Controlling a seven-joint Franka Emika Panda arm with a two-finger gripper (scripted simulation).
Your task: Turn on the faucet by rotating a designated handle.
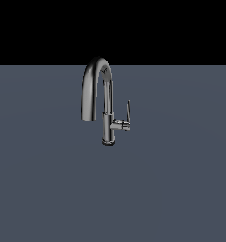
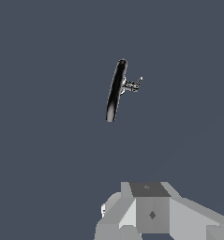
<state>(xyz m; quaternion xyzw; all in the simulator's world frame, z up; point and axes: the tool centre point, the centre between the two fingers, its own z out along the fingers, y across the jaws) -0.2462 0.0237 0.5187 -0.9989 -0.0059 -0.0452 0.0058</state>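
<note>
Gripper (image 2: 153, 220) hangs high over the faucet (image 1: 98, 90), holding nothing; I cannot tell how wide it is. Its thin handle (image 1: 128, 110) stands upright beside the stem, far below, untouched.

You have a faucet (image 1: 96, 90) in dark polished chrome, glossy with bright streaks on its smooth arch; a handle (image 1: 128, 110) in thin dark metal, equally shiny. Beneath lies a matt, even slate-grey floor (image 1: 180, 189). Your gripper (image 2: 151, 211) looks dull grey, faceted, unreflective.
</note>
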